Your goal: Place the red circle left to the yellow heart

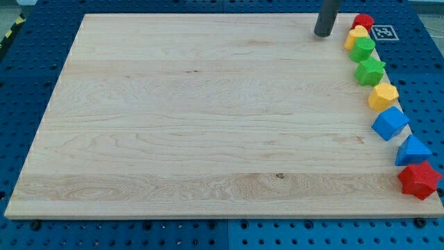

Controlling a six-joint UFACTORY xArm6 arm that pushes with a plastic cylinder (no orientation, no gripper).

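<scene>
My tip (323, 35) rests on the wooden surface (201, 118) near the view's top right; this rod has no claw, so no claw state can be told. Just to its right sits the red circle (363, 21), at the top of a column of blocks along the right edge. Touching below it is the yellow heart (356, 35), then a green block (362, 49), green star (370, 71), yellow hexagon (383, 96), blue cube (390, 123), blue triangle (413, 151) and red star (419, 180).
</scene>
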